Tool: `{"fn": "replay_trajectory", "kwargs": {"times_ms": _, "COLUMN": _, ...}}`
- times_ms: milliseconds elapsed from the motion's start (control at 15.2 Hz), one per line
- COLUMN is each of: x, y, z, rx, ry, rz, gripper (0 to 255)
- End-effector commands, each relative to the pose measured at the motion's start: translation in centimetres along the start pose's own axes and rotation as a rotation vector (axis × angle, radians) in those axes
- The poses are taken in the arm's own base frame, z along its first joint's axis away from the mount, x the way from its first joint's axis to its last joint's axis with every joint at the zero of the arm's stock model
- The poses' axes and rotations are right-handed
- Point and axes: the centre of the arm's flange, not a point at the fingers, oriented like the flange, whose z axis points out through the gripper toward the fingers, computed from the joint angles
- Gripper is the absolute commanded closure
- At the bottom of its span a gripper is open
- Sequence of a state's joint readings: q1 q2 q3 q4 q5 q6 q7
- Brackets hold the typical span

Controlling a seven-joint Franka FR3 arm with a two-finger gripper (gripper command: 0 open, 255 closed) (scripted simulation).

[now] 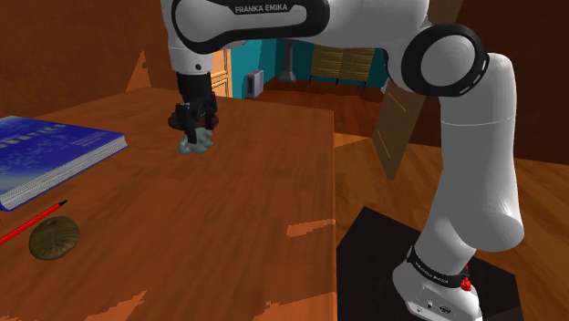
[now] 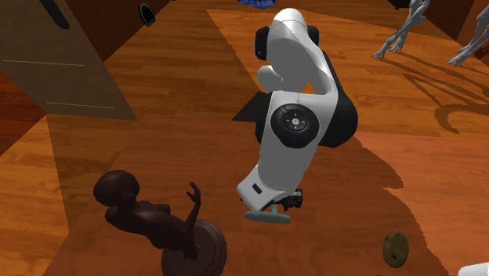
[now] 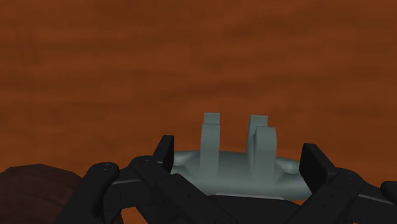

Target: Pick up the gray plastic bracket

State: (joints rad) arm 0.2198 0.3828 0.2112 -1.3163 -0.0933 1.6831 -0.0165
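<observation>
Your black two-finger gripper [image 3: 241, 155] pinches the grey-green two-pronged plastic bracket [image 3: 236, 169] by its curved base ends; lift jerkily and it could slip out

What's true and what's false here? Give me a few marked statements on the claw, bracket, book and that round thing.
1. The claw is down at the gray bracket. True.
2. The book is red. False: it is blue.
3. The bracket has two upright tabs. True.
4. The round brown object lies on the book. False: it lies on the table, beside a red pencil.
</observation>
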Motion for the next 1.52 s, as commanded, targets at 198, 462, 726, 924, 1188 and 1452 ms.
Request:
{"fn": "replay_trajectory", "kwargs": {"times_ms": 198, "x": 0.2, "y": 0.0, "z": 0.3, "rx": 0.000, "ry": 0.001, "rz": 0.000, "gripper": 255}}
{"fn": "replay_trajectory", "kwargs": {"times_ms": 462, "x": 0.2, "y": 0.0, "z": 0.3, "rx": 0.000, "ry": 0.001, "rz": 0.000, "gripper": 255}}
{"fn": "replay_trajectory", "kwargs": {"times_ms": 726, "x": 0.2, "y": 0.0, "z": -0.2, "rx": 0.000, "ry": 0.001, "rz": 0.000, "gripper": 255}}
{"fn": "replay_trajectory", "kwargs": {"times_ms": 924, "x": 0.2, "y": 0.0, "z": -1.8, "rx": 0.000, "ry": 0.001, "rz": 0.000, "gripper": 255}}
{"fn": "replay_trajectory", "kwargs": {"times_ms": 1188, "x": 0.2, "y": 0.1, "z": -3.9, "rx": 0.000, "ry": 0.001, "rz": 0.000, "gripper": 255}}
{"fn": "replay_trajectory", "kwargs": {"times_ms": 1452, "x": 0.1, "y": 0.1, "z": -6.0, "rx": 0.000, "ry": 0.001, "rz": 0.000, "gripper": 255}}
